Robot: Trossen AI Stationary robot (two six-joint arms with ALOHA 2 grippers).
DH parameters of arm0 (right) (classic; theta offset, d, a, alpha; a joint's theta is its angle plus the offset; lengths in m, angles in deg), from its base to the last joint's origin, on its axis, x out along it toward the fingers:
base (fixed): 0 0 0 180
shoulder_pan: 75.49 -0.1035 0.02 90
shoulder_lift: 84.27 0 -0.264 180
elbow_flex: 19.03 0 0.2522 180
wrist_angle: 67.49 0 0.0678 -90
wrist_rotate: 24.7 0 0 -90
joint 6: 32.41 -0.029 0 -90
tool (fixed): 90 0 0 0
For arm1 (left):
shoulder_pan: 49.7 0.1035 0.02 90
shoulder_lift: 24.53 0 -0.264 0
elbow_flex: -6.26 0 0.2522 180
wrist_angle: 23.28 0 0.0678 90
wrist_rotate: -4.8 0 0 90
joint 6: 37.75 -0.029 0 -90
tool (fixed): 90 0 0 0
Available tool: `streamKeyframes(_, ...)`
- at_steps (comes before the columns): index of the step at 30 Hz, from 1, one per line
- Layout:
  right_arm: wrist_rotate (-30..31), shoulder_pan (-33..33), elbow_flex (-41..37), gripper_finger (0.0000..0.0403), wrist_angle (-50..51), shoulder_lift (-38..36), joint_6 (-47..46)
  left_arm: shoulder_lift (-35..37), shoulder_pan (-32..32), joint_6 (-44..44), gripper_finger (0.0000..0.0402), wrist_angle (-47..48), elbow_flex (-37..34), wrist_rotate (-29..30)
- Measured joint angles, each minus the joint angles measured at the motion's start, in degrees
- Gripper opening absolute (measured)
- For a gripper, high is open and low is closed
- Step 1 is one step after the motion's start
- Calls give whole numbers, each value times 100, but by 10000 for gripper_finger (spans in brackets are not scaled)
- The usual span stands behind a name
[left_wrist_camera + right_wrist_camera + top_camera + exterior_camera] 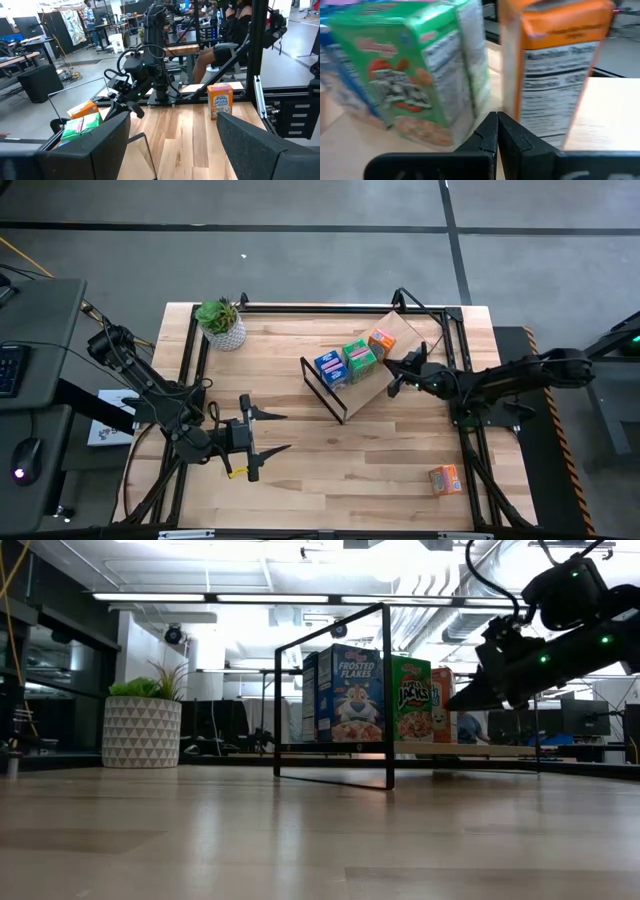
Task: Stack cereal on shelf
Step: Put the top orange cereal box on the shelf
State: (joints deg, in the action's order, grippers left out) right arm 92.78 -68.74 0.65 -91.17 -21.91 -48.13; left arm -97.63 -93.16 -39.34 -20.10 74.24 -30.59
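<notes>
Right pincer [497, 131], fingers together, faces shelf [400, 340] holding blue [329, 367], green [359, 357], orange cereal [382, 341].

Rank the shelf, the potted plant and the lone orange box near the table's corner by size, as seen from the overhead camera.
1. The shelf, clearly the largest.
2. The potted plant.
3. The lone orange box, smallest, though not far behind the plant.
</notes>
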Motion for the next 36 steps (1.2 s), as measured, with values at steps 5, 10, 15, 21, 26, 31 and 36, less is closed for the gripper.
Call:
streamKeyframes(5,204,0,17,0,-225,203,-23,0,0,44,289,-1,0,0)
streamKeyframes(10,391,12,17,0,-352,334,-70,0,0,47,289,1,0,1)
streamKeyframes(15,405,177,17,0,-378,373,-95,0,0,47,289,1,0,0)
streamKeyframes(21,525,369,17,0,-415,373,-97,0,0,47,289,1,0,2)
streamKeyframes(26,543,538,17,0,-415,373,-146,0,0,49,289,1,0,0)
streamKeyframes(31,544,653,17,0,-404,373,-184,0,0,49,289,1,0,0)
streamKeyframes(36,539,718,17,0,-392,373,-111,0,0,53,289,3,0,0)
